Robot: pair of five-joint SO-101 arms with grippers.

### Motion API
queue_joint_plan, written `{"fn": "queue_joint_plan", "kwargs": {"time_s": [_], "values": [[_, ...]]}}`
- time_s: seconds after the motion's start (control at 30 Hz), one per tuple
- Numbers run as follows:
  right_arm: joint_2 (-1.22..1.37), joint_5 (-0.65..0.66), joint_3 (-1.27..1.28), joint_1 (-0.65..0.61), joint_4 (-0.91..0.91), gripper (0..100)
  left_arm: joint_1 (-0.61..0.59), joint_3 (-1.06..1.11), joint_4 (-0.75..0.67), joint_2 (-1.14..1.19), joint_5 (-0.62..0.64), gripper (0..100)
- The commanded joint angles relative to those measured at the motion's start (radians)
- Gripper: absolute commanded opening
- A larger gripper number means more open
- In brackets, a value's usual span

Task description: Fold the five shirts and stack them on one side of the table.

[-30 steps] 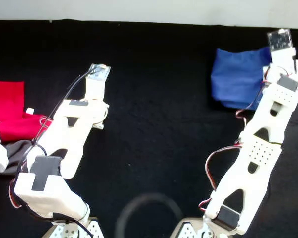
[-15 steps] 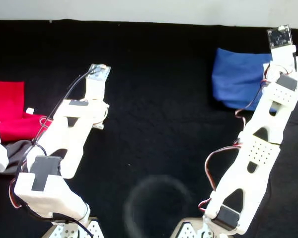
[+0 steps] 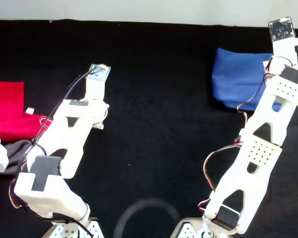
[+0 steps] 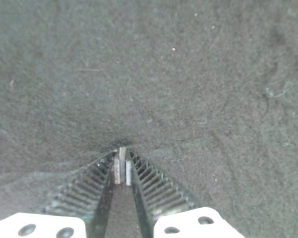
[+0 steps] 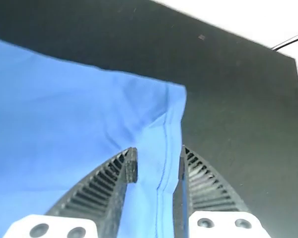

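Blue shirt (image 3: 238, 82) lies folded. Right pincer (image 5: 156, 168), open over its edge, has slid a bit farther back. Left pincer (image 4: 121, 166) stays closed, unmoved.

**A:** High view, soft even light from above. The black bench (image 3: 154, 89) swallows it and the white arms (image 3: 74, 129) glow bright, hardly a shadow.

**B:** A faint pale ring (image 3: 146, 218) ghosts along the bottom edge, like a lens reflection.

**A:** Left wrist view is dimmer, with a small dark shadow under the left fingers (image 4: 144, 178).

**B:** Right wrist view has the blue shirt (image 5: 64, 99) well lit, and the strip (image 5: 238, 20) beyond the bench is blown out white.
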Motion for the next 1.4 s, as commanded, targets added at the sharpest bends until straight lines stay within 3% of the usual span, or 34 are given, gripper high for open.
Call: {"fn": "queue_joint_plan", "kwargs": {"time_s": [0.0, 0.07, 0.2, 0.37, 0.67, 0.93, 1.23, 1.37], "values": [[-0.081, 0.009, -0.048, -0.016, 0.147, 10.2, 0.012, -0.028, -0.011, 0.004, 0.003, 1], [-0.074, 0.012, -0.048, -0.007, 0.213, 0.6, 0.012, -0.028, -0.011, 0.004, 0.003, 1], [-0.071, 0.011, -0.039, 0.062, 0.225, 2.2, 0.012, -0.027, -0.011, 0.004, 0.003, 1], [-0.007, 0.011, -0.013, 0.145, 0.104, 0.9, 0.012, -0.027, -0.011, 0.004, 0.003, 1], [0.136, 0.011, -0.015, 0.166, 0.054, 0.9, 0.012, -0.027, -0.011, 0.004, 0.003, 1], [-0.005, 0.014, -0.016, 0.160, 0.309, 0.9, 0.012, -0.027, -0.011, 0.004, 0.003, 1], [-0.249, 0.009, -0.016, 0.125, 0.463, 0.9, 0.012, -0.028, -0.011, 0.004, 0.003, 1], [-0.372, 0.009, -0.016, 0.065, 0.644, 0.9, 0.013, -0.028, -0.011, 0.004, 0.003, 1]]}}
